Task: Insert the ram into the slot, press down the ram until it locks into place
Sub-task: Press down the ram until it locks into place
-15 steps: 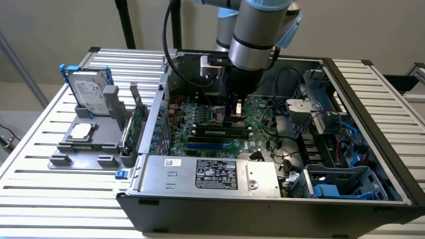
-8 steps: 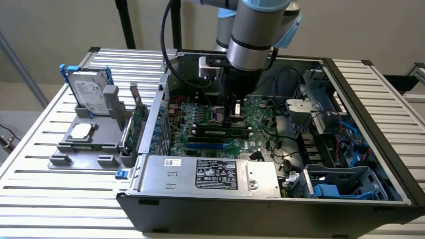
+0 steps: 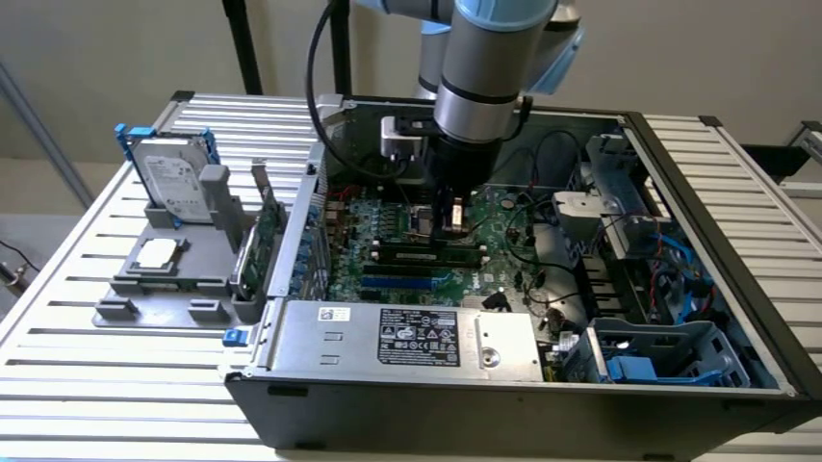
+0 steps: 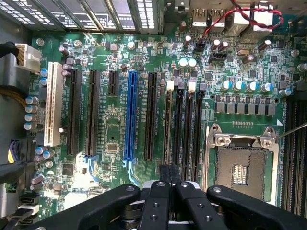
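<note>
One black two-fingered pincer (image 4: 168, 176) closed, pressing thin green ram stick (image 3: 424, 254) into long black memory slot (image 4: 169, 129); firm, straight downward force needed.

The exterior view looks down at an angle from above and some way off, taking in the whole open computer case (image 3: 514, 385) on the slatted worktop (image 3: 103, 356). The wrist view sits close above the motherboard (image 4: 144, 57), facing straight down past the gripper (image 4: 168, 175). Both share the motherboard.
</note>
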Robot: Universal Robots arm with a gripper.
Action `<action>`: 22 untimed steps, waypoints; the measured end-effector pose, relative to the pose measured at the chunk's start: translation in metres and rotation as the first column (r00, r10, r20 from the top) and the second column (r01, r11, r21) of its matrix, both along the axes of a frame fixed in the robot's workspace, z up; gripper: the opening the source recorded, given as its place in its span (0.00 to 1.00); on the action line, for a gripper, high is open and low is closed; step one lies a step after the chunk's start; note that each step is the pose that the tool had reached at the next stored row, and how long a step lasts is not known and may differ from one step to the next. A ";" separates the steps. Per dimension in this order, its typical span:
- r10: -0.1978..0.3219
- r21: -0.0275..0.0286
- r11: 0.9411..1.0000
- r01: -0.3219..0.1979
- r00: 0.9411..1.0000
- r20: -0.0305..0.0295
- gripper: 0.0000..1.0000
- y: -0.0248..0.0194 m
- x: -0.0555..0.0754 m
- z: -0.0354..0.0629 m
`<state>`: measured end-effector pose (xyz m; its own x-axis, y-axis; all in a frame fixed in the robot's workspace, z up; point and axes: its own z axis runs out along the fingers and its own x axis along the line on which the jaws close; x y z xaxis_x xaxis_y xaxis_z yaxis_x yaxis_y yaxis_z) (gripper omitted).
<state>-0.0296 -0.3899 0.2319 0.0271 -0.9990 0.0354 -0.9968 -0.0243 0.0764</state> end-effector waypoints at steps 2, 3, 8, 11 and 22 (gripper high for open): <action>0.000 0.000 1.000 0.000 1.000 0.009 0.11 -0.0001 -0.001 -0.0016; 0.000 0.000 1.000 0.000 1.000 0.014 0.11 -0.0001 -0.002 -0.0022; 0.000 0.001 1.000 0.000 0.999 0.033 0.11 0.0000 -0.006 -0.0050; 0.000 0.003 1.000 0.000 0.999 0.035 0.11 0.0001 -0.007 -0.0036; 0.000 0.002 1.000 0.000 0.999 0.034 0.11 -0.0002 -0.007 0.0197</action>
<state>-0.0366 -0.3901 0.2516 0.0259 -0.9991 0.0341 -0.9988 -0.0245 0.0420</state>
